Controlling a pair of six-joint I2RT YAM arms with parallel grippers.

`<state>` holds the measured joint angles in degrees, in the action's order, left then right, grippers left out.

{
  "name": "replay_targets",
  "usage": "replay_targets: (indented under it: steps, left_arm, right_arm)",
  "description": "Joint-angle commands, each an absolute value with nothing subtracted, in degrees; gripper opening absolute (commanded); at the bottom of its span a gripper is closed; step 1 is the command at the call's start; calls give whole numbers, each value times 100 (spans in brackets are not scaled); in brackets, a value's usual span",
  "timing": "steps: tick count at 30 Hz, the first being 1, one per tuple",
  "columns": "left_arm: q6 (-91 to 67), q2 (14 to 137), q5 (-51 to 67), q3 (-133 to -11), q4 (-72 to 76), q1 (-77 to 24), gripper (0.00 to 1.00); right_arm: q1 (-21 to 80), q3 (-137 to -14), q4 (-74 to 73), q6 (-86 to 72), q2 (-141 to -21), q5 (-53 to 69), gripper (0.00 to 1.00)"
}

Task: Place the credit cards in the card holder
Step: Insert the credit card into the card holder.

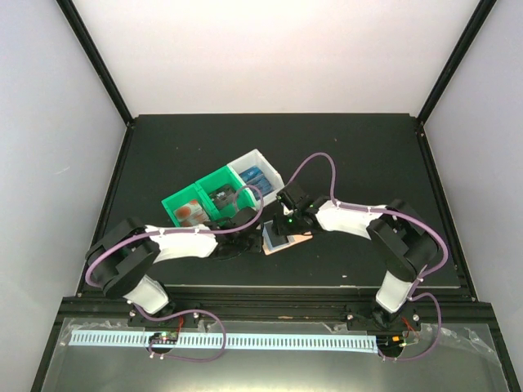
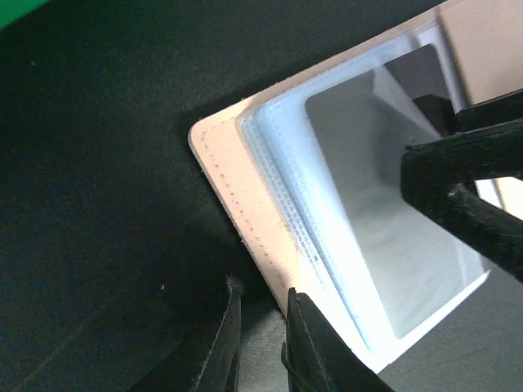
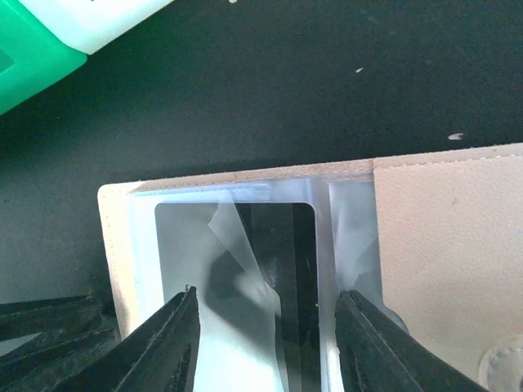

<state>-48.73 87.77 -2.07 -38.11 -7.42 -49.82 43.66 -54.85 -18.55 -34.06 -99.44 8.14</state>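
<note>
The tan card holder (image 1: pixel 301 238) lies open on the black table between both arms. Its clear inner sleeves face up (image 2: pixel 278 188). A dark, glossy credit card (image 3: pixel 286 261) sits partly inside a clear sleeve, with a loose plastic flap across it. My right gripper (image 3: pixel 265 298) stands open just above that card, one finger on either side of its dark half; in the left wrist view its black fingers (image 2: pixel 458 184) show at the right. My left gripper (image 2: pixel 261 294) is at the holder's near corner, jaws a narrow gap apart with nothing seen between them. Its right finger (image 2: pixel 315 351) overlaps the holder's edge.
Two green bins (image 1: pixel 204 200) and a white bin (image 1: pixel 257 175) holding small items stand just behind the holder; their corners show in the right wrist view (image 3: pixel 33 57). A raised black rim (image 1: pixel 270 286) borders the table at its near edge.
</note>
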Motion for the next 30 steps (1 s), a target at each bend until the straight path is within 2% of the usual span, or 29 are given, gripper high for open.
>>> replay_targets:
  steps: [1,10,16,24,30]
  left_arm:
    - [-4877,8981,-181,-3999,-822,-4944,18]
    - [-4830,9160,-122,-4059,-815,-4940,17]
    - [-4800,9107,-234,-4040,-878,-4922,17]
    - [-4794,9025,-245,-4003,-869,-4896,17]
    - [-4802,8981,-203,-3974,-844,-4887,17]
  right_arm:
    - [4427,-5621,-1884,-3176,-9989,1012,47]
    - [4643,-5648,-1830,-2891,-9835,1169,46]
    - [4652,-5611,-2000,-3020,-9729,576,45]
    - [4654,-5612,-2314,-3182,-9689,193,23]
    - [4653,-5563,-2351,-3151,-9878,323,13]
